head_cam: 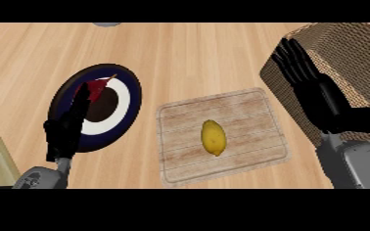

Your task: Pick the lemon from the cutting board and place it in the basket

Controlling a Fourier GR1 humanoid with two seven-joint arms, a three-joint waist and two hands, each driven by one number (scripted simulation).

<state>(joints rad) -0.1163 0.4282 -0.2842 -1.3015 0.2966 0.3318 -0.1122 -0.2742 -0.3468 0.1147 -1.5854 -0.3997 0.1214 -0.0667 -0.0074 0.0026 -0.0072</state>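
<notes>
Right hand (312, 85) at right of frame, fingers straight and spread, holding nothing, raised in front of basket (345, 44) at upper right. Lemon (212, 137) lying untouched at centre of cutting board (245, 108), lower centre. Left hand (69, 127) at lower left, fingers straight, over plate (130, 85). Risks: rounded lemon rolling off under a sideways approach; forearm striking basket wall.

The lemon (212, 137) lay mid-board (249, 108), lower centre. The basket (339, 39) stood upper right, behind the open right hand (312, 85). The open left hand (66, 127) overlapped a plate (130, 80) at left on the worktop (188, 49).
</notes>
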